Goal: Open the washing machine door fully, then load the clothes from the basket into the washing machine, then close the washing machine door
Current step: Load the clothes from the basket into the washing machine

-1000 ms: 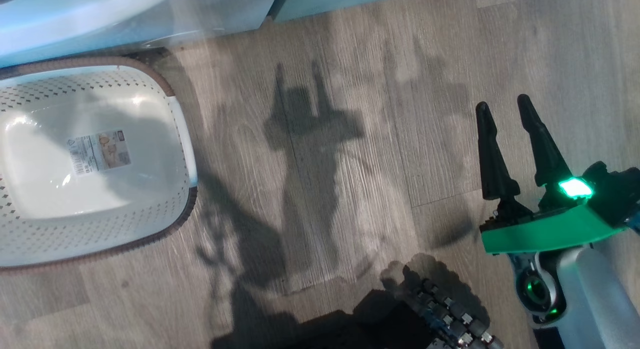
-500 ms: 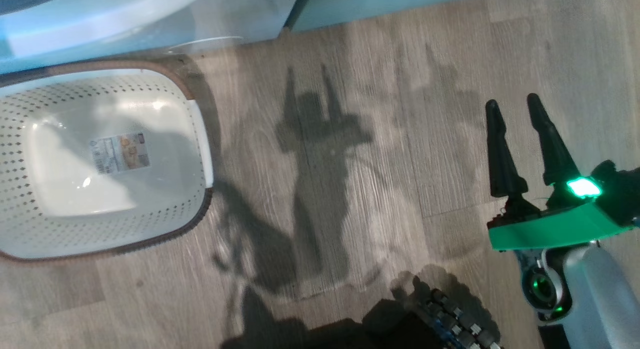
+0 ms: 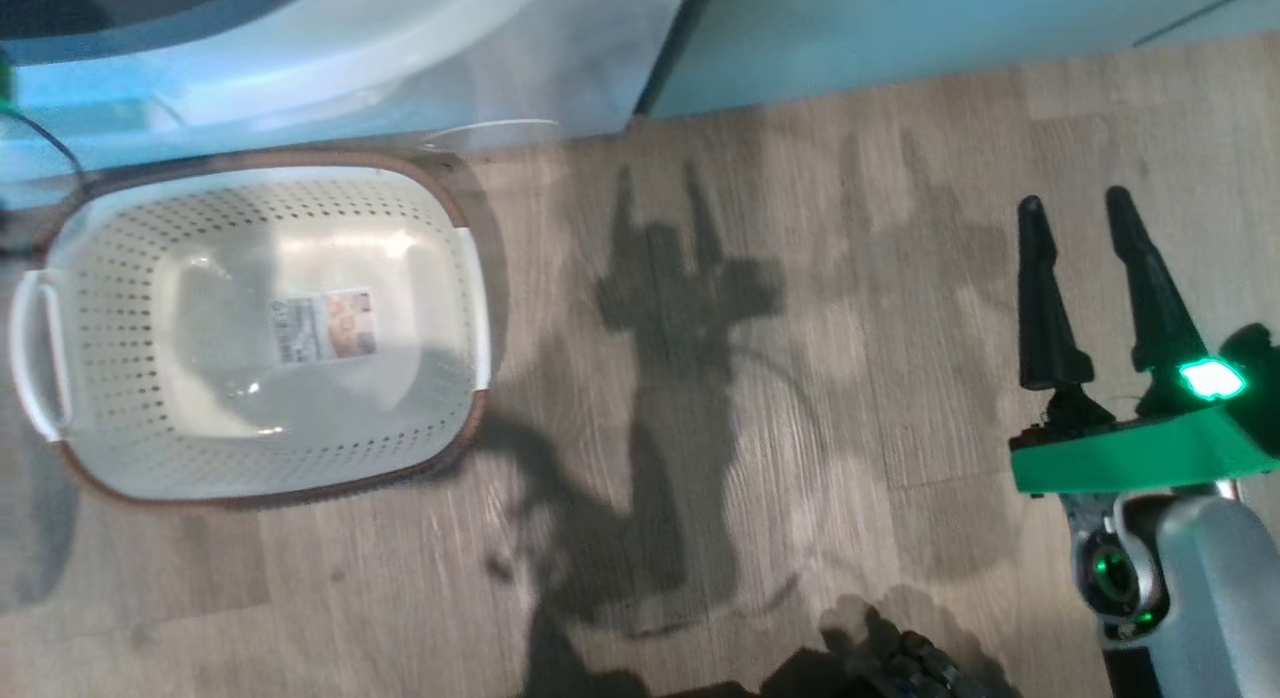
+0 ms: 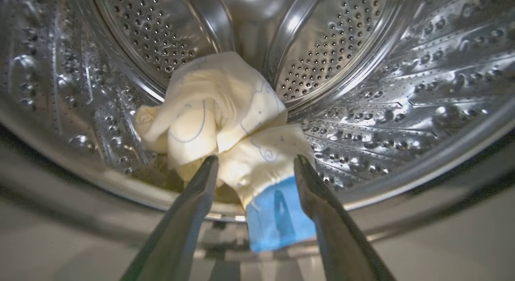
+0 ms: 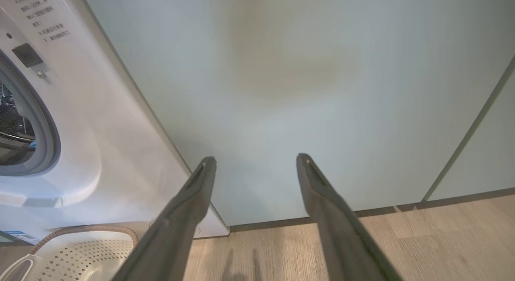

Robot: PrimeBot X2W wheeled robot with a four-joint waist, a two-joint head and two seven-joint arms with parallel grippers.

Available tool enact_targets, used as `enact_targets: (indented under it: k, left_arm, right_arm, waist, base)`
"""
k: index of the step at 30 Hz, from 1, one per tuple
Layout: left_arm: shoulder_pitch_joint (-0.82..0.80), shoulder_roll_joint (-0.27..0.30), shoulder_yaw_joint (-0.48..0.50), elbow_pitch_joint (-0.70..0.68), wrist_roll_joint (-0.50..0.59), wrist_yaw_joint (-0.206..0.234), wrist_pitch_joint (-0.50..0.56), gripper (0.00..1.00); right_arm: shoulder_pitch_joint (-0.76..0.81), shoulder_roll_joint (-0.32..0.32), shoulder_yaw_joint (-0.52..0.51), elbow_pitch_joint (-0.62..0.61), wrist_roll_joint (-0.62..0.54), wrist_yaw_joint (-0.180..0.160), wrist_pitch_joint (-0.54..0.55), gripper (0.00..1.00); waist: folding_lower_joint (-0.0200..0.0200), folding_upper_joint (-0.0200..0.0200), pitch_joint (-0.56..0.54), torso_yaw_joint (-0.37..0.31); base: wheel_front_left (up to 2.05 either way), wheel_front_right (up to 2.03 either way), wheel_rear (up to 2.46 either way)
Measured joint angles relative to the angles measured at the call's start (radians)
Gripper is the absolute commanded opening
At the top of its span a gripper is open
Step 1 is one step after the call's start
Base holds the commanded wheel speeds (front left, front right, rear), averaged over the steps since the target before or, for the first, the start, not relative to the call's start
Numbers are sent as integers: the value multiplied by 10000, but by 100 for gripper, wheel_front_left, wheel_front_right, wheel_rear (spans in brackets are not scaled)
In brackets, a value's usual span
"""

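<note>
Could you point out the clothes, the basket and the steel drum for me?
clothes [image 4: 217, 108], left wrist view, middle of the cream bundle.
basket [image 3: 110, 308], head view, its perforated left wall.
steel drum [image 4: 402, 91], left wrist view, its dimpled side wall.

Hard shadows fall on the floor [image 3: 900, 308]; glare glints inside the washing machine [image 4: 402, 91].

Home laundry nook: washing machine [image 5: 100, 152], basket [image 3: 120, 308], cabinets [image 5: 281, 91].
</note>
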Motion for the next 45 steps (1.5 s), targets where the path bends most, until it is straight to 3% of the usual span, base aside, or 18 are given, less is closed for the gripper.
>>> enact_targets:
  k: [3, 15, 22, 26, 37, 45]
  left_arm:
    - [1073, -288, 94, -1005, -17, 311, -127, 100]
    - [5946, -1306, -132, -6487, 541, 2823, -92, 100]
    - [8032, -1639, -454, -8126, 892, 3937, 226, 100]
    - [8820, -1856, -700, -8324, 965, 4186, 253, 100]
    - [9849, -2213, -1016, -8197, 834, 4197, 151, 100]
    - [10013, -2272, -1028, -8149, 667, 4268, 153, 100]
  right_arm:
    - [144, -2, -174, 0, -142, 0, -2, 100]
    - [728, -4, -362, 192, -625, 0, -27, 100]
    - [1217, -2, -374, 397, -888, 0, -27, 100]
    - [1533, -4, -387, 594, -1016, 0, -27, 100]
    - [2235, -2, -311, 941, -1202, 0, -25, 100]
    - [2234, -2, -165, 978, -1212, 0, -23, 100]
  waist:
    - [0, 0, -203, 229]
    - [-1, 0, -1338, 940]
    - [-1, 0, -2130, 1217]
    - [-1, 0, -2623, 1410]
    - [-1, 0, -3871, 1901]
    - [0, 0, -4113, 1944]
  base:
    - [0, 0, 0]
    - [0, 0, 0]
    - [0, 0, 0]
    - [0, 0, 0]
    - [0, 0, 0]
    - [0, 0, 0]
